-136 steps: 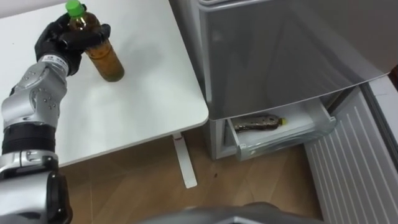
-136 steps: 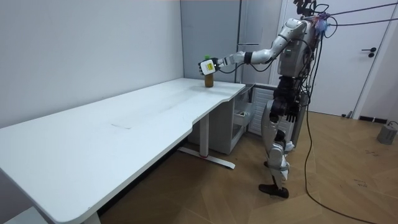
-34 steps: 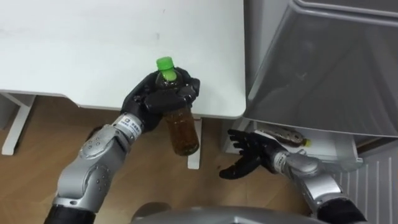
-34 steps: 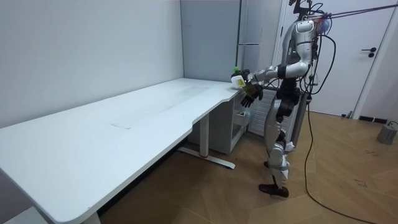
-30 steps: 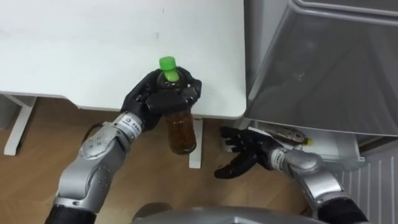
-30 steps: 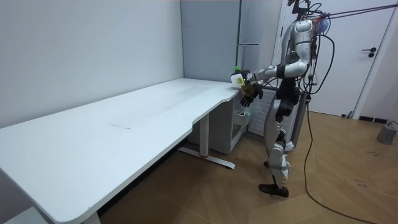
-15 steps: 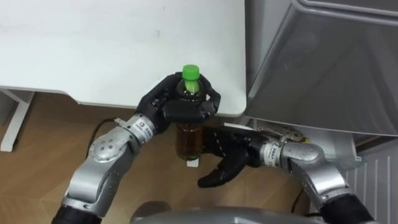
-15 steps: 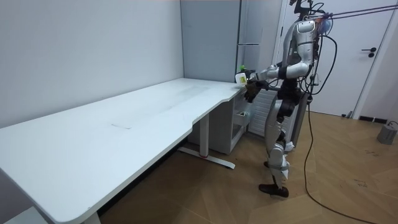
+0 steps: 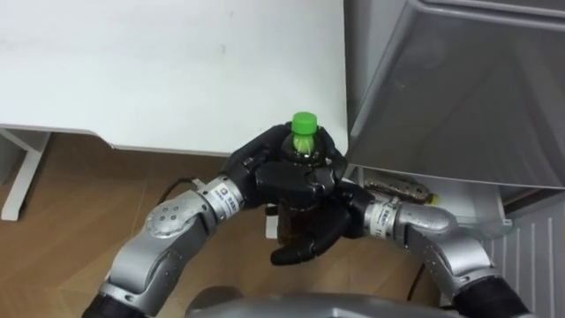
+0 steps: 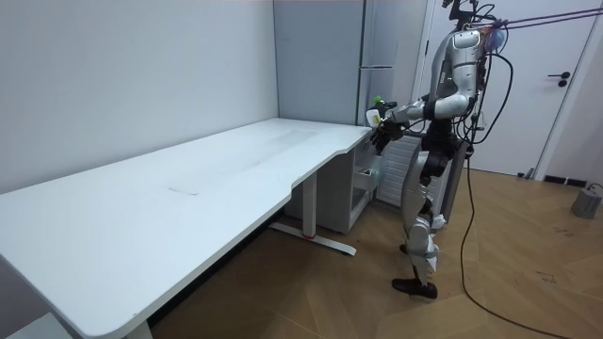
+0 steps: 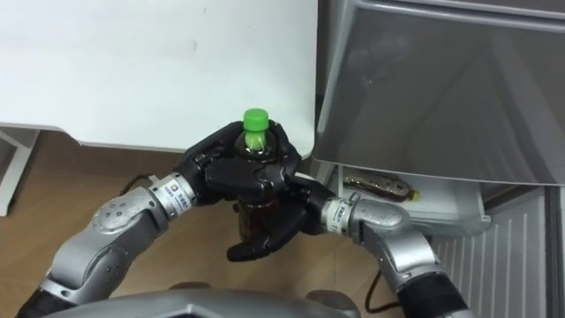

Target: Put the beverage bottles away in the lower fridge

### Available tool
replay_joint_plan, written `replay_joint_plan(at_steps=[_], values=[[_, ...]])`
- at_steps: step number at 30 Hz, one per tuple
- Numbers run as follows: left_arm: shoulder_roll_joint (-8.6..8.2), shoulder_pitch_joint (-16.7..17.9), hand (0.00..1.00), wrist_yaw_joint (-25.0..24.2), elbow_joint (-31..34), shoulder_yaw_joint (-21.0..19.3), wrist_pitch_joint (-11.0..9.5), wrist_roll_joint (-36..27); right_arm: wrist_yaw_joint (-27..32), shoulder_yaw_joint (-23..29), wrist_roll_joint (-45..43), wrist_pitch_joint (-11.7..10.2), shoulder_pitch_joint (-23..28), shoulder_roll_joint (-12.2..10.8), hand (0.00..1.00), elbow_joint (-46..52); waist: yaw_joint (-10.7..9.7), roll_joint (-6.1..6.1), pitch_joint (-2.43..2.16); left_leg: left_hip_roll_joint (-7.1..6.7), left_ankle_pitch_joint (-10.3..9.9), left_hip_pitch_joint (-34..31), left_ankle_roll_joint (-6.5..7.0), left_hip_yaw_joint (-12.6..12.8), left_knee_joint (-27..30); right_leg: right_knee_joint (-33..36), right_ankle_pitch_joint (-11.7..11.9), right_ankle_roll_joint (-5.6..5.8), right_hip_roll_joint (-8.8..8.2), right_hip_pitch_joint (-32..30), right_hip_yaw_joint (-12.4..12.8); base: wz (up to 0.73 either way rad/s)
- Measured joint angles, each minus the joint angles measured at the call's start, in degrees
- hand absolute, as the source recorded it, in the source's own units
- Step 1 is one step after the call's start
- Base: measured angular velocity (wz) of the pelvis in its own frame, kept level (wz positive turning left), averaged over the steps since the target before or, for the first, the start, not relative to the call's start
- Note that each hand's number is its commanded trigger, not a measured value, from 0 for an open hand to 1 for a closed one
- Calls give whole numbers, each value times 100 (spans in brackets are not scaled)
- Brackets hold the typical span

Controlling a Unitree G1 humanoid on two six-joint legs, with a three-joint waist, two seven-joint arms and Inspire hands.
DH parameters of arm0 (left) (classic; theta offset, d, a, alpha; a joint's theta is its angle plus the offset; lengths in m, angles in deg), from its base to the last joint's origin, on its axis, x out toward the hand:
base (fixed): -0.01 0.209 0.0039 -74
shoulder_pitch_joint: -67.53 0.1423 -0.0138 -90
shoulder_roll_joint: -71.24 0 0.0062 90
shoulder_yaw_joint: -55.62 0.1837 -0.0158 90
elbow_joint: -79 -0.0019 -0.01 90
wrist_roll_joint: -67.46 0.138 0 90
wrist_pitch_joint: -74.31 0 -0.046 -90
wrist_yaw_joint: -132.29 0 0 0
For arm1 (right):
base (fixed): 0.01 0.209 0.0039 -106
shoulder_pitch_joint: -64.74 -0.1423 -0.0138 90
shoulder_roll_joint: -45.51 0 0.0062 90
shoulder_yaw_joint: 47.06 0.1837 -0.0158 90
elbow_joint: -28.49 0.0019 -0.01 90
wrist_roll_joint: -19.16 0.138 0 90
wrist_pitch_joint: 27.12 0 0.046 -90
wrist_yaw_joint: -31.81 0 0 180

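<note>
Amber plastic drink bottle with a green cap (image 9: 304, 124): upright, held in the air just off the front edge of the white tabletop (image 9: 159, 62), close to its corner and just beside the grey fridge body (image 9: 459, 79). It touches neither.

Eye views give you the grip. The left hand (image 9: 281, 177) has its fingers curled round the bottle's shoulder and neck, cap poking out above the fingers. The right hand (image 9: 328, 225) sits lower, on the fridge side of the bottle, palm against the lower body. Its fingers (image 9: 296, 254) are stretched out and loose, running down past the bottle's base rather than wrapped round it. So you've got the left hand closed on the bottle and the right hand open against it.

Same views also show you the lower fridge: a white pull-out drawer (image 9: 477, 212) stands open under the grey front, with a second brown bottle (image 9: 399, 187) lying on its side inside. The held bottle is above and to the left of that drawer, well apart from it, over the wooden floor (image 9: 53, 203).

Room view gives you the stance. The robot stands upright at the table's far corner next to the fridge, both hands at about waist height with the bottle between them.
</note>
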Motion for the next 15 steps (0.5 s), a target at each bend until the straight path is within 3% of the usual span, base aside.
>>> replay_joint_plan(at_steps=[2,3,4,5,15], values=[[5,1,100,-2,-87,4,-18,-54,90,-76,29,4,0,17,0,-8,-21,12,3,0,0,42,0,6,-23,1,0,0,3,30,14,-2],[7,1,100,-2,-123,8,-18,-76,140,-122,76,10,1,29,19,-21,-25,16,6,0,0,60,0,9,-51,0,0,0,5,43,23,0],[10,0,100,-2,-151,5,-18,-106,185,-164,150,10,0,31,66,-46,-25,19,8,0,0,61,0,10,-86,-2,0,0,10,57,33,0],[13,0,100,-2,-163,4,-18,-113,200,-180,166,10,1,30,100,-56,-37,20,9,0,0,67,0,10,-90,-6,0,0,11,67,33,0],[19,0,100,-3,-167,-55,-20,-112,246,-269,296,5,3,46,100,-60,-69,31,13,-1,0,67,0,11,-89,-32,-1,2,16,63,43,0]])
